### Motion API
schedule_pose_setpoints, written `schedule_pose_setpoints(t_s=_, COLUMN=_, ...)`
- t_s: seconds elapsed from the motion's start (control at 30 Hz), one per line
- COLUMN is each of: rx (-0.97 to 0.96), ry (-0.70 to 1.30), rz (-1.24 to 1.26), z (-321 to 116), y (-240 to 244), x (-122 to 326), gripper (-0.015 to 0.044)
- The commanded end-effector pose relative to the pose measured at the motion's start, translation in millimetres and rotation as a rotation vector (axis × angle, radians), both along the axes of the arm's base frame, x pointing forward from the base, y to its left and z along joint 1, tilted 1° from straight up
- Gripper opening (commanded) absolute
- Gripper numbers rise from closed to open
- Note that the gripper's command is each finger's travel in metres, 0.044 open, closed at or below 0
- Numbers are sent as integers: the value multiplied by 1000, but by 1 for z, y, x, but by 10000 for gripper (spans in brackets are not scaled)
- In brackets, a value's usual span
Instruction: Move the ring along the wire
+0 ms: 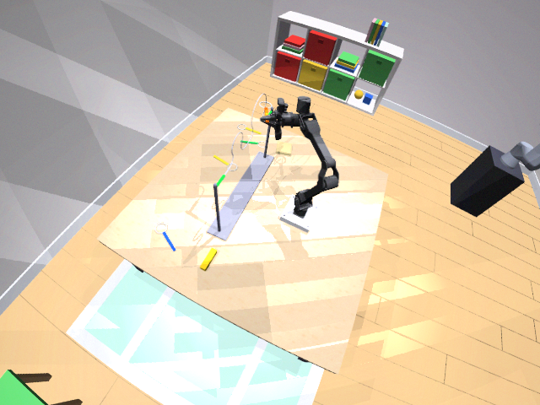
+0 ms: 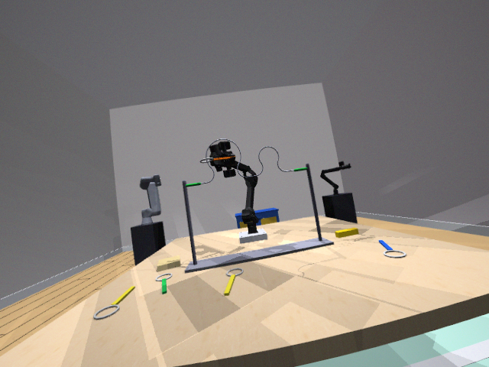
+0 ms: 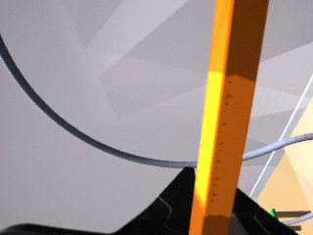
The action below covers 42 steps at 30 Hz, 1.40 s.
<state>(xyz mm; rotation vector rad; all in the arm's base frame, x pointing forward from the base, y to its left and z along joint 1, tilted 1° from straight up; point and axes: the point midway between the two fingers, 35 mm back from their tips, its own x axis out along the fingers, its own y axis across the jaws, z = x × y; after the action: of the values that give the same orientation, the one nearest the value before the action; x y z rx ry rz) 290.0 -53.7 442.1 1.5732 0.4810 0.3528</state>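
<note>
My gripper (image 1: pixel 267 120) (image 2: pixel 224 158) (image 3: pixel 198 176) is shut on the orange handle (image 1: pixel 266 110) (image 2: pixel 228 157) (image 3: pixel 225 113). The handle lies nearly level in the exterior view. Its ring (image 1: pixel 260 104) (image 2: pixel 201 160) is around the left side of the wire's large loop, above the green part (image 2: pixel 193 184) by the left post (image 2: pixel 189 225). Whether the ring touches the grey wire (image 2: pixel 240 151) (image 3: pixel 59 119) cannot be told. In the wrist view the wire runs behind the handle, close to the fingertips; the gap is unclear. The other green part (image 1: pixel 221 180) (image 2: pixel 300 169) is by the right post (image 2: pixel 313 201).
The wire dips, then rises in a smaller loop (image 2: pixel 268 147) towards the right post. Both posts stand on a grey base strip (image 1: pixel 244 191) (image 2: pixel 260 254). Loose rings with yellow, green and blue (image 1: pixel 169 240) (image 2: pixel 385 245) handles and yellow blocks (image 1: pixel 208 259) (image 2: pixel 168 264) lie on the table.
</note>
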Motion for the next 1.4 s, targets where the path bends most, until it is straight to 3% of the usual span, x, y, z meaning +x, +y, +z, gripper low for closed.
schedule_pose_setpoints(t_s=0.0, rx=-44, ry=-8, rz=-2, z=1, y=0, x=0, gripper=-150)
schedule_pose_setpoints(t_s=1.37, rx=-460, ry=-5, rz=80, z=-12, y=-8, x=-9, gripper=-150)
